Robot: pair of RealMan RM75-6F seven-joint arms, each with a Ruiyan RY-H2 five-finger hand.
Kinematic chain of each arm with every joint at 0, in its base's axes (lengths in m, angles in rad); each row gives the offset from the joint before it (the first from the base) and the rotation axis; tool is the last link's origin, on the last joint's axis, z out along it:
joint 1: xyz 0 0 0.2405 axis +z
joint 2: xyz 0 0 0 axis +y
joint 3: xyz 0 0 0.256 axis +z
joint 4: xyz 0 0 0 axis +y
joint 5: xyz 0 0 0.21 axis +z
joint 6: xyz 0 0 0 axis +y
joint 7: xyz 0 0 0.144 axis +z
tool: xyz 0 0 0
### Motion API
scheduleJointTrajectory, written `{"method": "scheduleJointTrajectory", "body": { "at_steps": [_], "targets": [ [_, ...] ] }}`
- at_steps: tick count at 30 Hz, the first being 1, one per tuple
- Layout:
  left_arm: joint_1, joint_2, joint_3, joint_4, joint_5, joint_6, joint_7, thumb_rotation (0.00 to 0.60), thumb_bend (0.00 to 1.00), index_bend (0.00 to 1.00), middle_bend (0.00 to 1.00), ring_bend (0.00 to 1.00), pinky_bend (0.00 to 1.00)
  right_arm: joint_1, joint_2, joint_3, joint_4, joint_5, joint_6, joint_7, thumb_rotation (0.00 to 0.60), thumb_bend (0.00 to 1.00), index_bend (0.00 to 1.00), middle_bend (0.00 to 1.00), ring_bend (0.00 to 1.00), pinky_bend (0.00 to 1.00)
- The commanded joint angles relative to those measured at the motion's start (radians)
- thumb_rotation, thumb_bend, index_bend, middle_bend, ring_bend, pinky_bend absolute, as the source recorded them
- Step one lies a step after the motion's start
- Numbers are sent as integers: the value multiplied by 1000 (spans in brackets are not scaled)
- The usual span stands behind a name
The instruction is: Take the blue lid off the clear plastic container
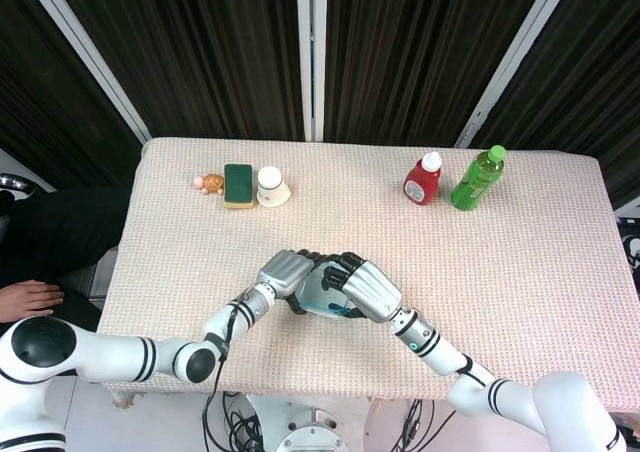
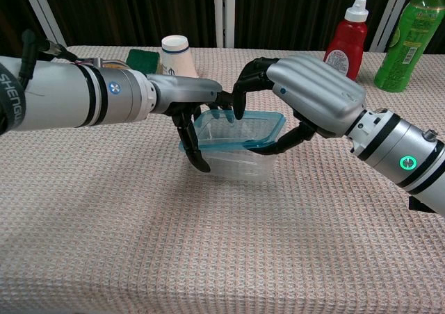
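**Now: one hand braces the tub, the other peels the lid**

Here the left hand grips the near-left side of the clear plastic container, apparently to pin it to the counter. At mid-counter, the blue lid sits tilted, its right edge raised off the rim. The right hand pinches that edge, fingers above and thumb beneath, likely because lifting one side breaks the seal.
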Motion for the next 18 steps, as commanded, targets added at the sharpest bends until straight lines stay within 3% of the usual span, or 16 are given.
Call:
{"method": "scheduleJointTrajectory", "body": {
  "at_steps": [1,6,18],
  "targets": [
    [0,6,0,-7,5,-4,-5,600,63,83,141,69,201,3,-3,-4,7,-6,6,1,600,327,531,436,258,348],
    [19,2,-5,-10,51,32,-21,600,63,30,57,0,108,1,-17,-20,41,-22,26,5,600,327,638,455,281,356],
    [52,28,20,-33,103,112,28,600,63,24,40,0,87,2,-59,-16,155,-41,110,7,600,383,784,518,331,363]
  ]
}}
